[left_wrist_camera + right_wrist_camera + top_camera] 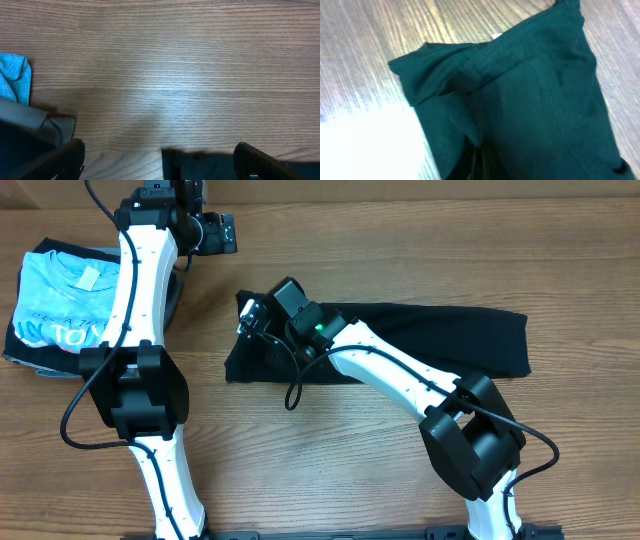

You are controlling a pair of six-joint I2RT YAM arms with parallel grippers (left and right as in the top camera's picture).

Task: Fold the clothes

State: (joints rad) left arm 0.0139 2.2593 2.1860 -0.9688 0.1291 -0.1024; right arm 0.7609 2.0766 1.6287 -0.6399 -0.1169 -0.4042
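right gripper (250,318) pinched shut on the black T-shirt (440,335), probably to fold it over; left gripper (222,232) parked wide open

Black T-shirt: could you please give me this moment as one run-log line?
black T-shirt: long folded strip | right gripper: shut on one end | left gripper: open, empty, over table

In the overhead view the right arm (390,370) covers the left part of the black T-shirt (470,340). The fingers of the right end effector (250,320) are hidden under its own body. The left arm (140,280) hides part of the blue T-shirt (55,300) and its lettering. In the left wrist view the bottom edge cuts off both fingers (75,160) of the left end effector (159,147). The right wrist view is blurred.
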